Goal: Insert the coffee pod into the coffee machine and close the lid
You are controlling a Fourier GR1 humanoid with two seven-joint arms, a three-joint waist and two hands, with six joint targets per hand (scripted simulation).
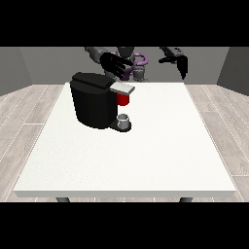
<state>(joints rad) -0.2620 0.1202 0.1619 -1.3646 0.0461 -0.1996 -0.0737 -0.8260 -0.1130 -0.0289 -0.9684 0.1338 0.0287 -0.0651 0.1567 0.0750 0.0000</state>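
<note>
Boxy black coffee machine [95, 99] with flat grey lid [122, 88] on matte white table [146, 155].

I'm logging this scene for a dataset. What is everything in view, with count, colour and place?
coffee machine: one, black, on the table's left half, towards the robot's side
lid: one, grey, jutting right from the machine's top, over the red part
red part: one, red, under the lid; whether it is the coffee pod cannot be told
cup: one, grey, on the machine's base under the red part
table: one, white, large, filling the middle of the view
floor: pale wood planks, around the table
hand at the view's left: one, black, fingers spread, above the machine's top
hand at the view's right: one, black, raised beyond the table's far edge
</note>
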